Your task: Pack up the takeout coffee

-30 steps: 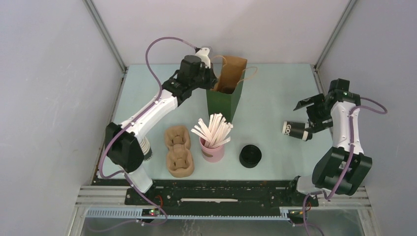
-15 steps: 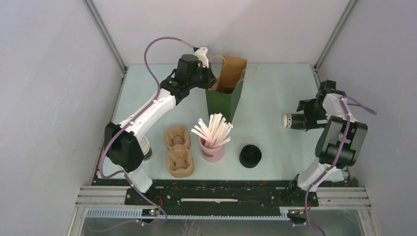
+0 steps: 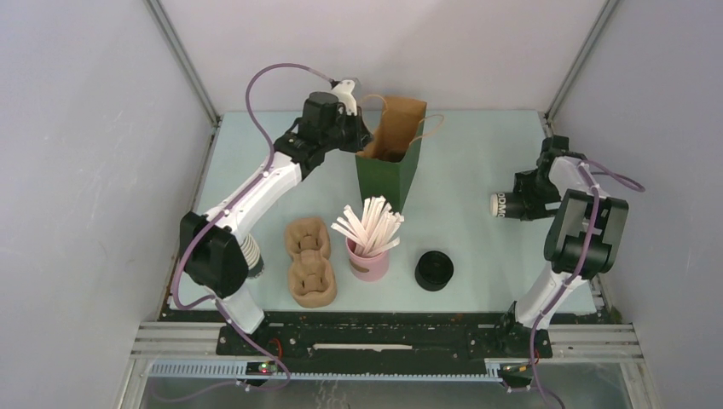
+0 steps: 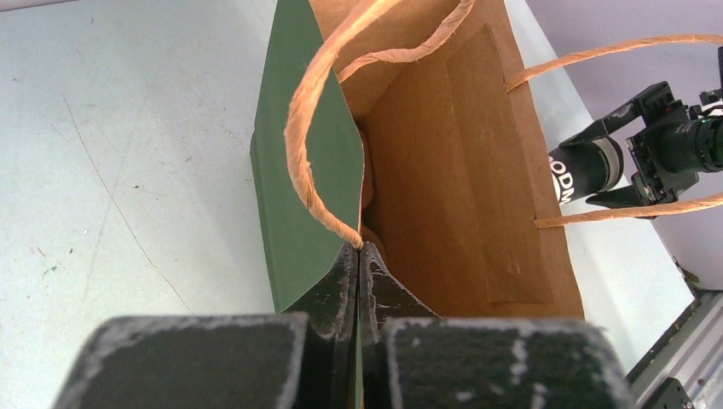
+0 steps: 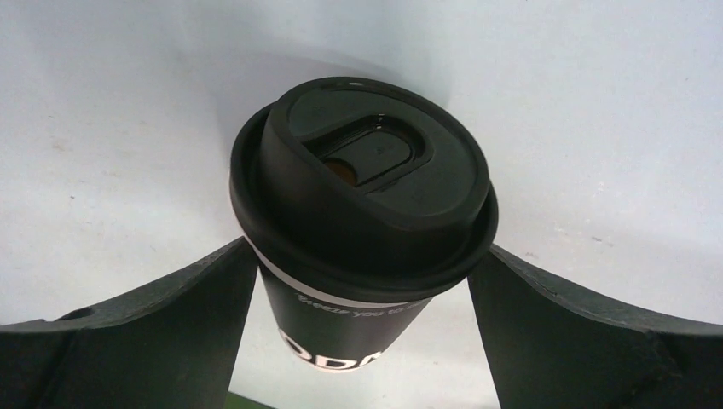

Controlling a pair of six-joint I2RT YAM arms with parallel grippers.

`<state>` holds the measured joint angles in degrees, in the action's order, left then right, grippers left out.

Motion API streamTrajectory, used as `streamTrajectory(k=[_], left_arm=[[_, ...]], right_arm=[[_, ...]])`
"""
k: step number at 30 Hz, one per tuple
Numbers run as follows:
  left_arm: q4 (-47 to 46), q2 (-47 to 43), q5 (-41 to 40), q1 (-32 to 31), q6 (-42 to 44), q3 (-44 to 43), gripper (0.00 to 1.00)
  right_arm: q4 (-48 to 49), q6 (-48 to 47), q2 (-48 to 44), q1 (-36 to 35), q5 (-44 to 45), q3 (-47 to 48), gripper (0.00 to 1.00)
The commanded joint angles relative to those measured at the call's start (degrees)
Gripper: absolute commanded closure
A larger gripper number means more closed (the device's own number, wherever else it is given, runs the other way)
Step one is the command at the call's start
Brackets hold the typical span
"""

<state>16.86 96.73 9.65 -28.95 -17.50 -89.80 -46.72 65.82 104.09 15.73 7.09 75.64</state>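
The takeout coffee (image 3: 510,205) is a black lidded cup with white lettering, lying on its side on the right of the table, base pointing left. My right gripper (image 3: 530,202) is open around it; in the right wrist view its fingers are on both sides of the lid rim (image 5: 365,192). The cup also shows in the left wrist view (image 4: 588,168). The green paper bag (image 3: 389,175) stands open at the back centre. My left gripper (image 3: 359,136) is shut on the bag's left rim at the handle root (image 4: 358,256), holding the mouth open (image 4: 460,170).
A pink holder of straws (image 3: 367,260) stands in front of the bag. A squat black stack of lids (image 3: 434,270) sits to its right, brown pulp cup carriers (image 3: 309,260) to its left, and a ribbed cup stack (image 3: 254,258) by the left arm's base.
My right arm has folded back and turned its wrist, nudging the cup a little farther back. My left gripper has shifted the bag's rim slightly back-left.
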Motion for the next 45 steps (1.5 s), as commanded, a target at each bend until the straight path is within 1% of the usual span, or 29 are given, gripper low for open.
streamTrajectory(k=[1, 9, 16, 20, 23, 25, 27, 32, 33, 36, 38, 41, 45], left_arm=[[2.39, -0.62, 1.71, 0.6, 0.28, 0.02, 1.0], [2.22, 0.11, 2.67, 0.74, -0.46, -0.71, 1.0], [1.65, 0.83, 3.41, 0.74, -1.64, -1.16, 1.0], [1.6, 0.61, 3.72, 0.74, -1.82, -0.78, 1.0], [1.37, 0.05, 3.78, 0.74, -2.18, -0.2, 1.0], [1.02, -0.36, 3.94, 0.74, -2.44, 0.11, 1.0], [0.92, -0.76, 3.78, 0.74, -2.45, 0.12, 1.0], [1.0, -1.85, 2.62, 0.82, -3.43, 0.42, 1.0], [0.9, -2.07, 2.27, 0.82, -4.03, 0.73, 1.0], [1.08, -2.94, 0.55, 1.01, -6.33, 1.85, 1.0], [1.72, -3.51, -1.46, 1.04, -7.35, 2.6, 1.0], [2.25, -4.63, -4.04, 1.32, -7.91, 3.57, 1.0], [2.56, -7.06, -5.25, 1.59, -8.31, 4.69, 1.0]], right_arm=[[1.4, -3.04, 0.63, -1.39, 5.55, 1.84, 0.0], [3.64, -7.92, 0.83, -3.53, 7.68, 2.94, 0.01], [9.54, -15.3, -1.76, -7.71, 12.9, 3.02, 0.06], [11.32, -17.8, -2.24, -9.52, 14.23, 2.98, 0.1], [12.67, -19.94, -3.49, -11.49, 17.15, 2.49, 0.11], [15.65, -23.28, -5.38, -13.78, 21.1, 1.06, 0.11], [19.23, -27.55, -7.43, -17.75, 26.19, -0.94, 0.12], [31.01, -43.51, -9.59, -27.93, 42.1, -5.31, 0.11], [33.1, -45.32, -9.54, -29.81, 45.28, -6.07, 0.11], [36.88, -46.26, -10.03, -33.83, 51.27, -8.67, 0.1], [40.07, -46.68, -11.22, -36.56, 53.5, -11.4, 0.1], [49.68, -51.65, -12.8, -41.38, 57.19, -16.74, 0.1], [57.65, -54.11, -13.05, -47.7, 62.97, -22.08, 0.11]])
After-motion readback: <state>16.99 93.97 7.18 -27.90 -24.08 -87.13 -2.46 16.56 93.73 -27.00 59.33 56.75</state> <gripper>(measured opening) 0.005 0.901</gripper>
